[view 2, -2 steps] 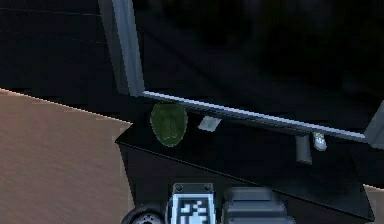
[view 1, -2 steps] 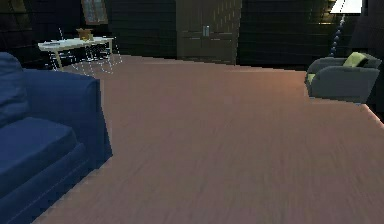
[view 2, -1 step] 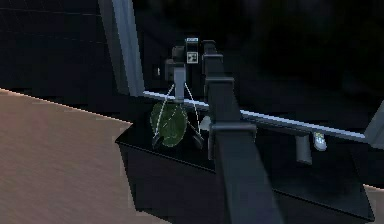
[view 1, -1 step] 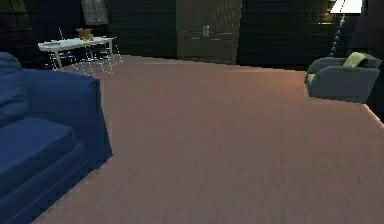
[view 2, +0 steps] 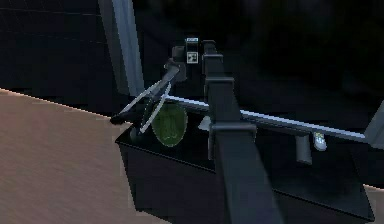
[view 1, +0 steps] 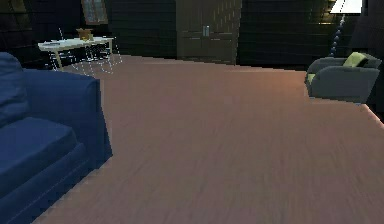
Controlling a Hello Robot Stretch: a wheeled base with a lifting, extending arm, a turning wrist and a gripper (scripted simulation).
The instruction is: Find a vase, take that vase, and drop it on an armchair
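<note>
In the arm side view the dark arm bar rises from the bottom edge, and my gripper reaches left over a dark low cabinet. A rounded green thing, perhaps the vase, sits just right of the thin fingers, against the cabinet's top. I cannot tell whether the gripper holds it. In the forward view a grey armchair with a yellow-green cushion stands at the far right.
A big blue sofa takes up the forward view's left. A white table with small items stands at the back left, beside a dark double door. Bare wooden floor lies between. A grey upright post stands behind the cabinet.
</note>
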